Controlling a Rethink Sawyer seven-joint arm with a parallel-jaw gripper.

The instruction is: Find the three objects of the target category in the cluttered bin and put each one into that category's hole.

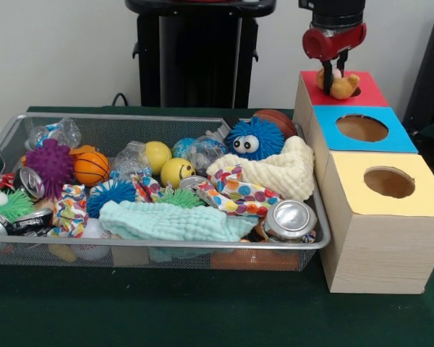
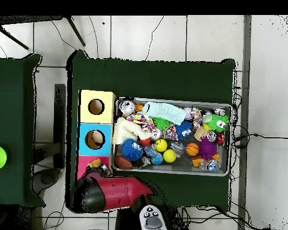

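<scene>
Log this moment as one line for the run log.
tool over red box | plush toy at red hole, fingers around it | bin full

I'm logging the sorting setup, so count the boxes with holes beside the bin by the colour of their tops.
Red-topped box: 1
Blue-topped box: 1
Yellow-topped box: 1
Total: 3
</scene>
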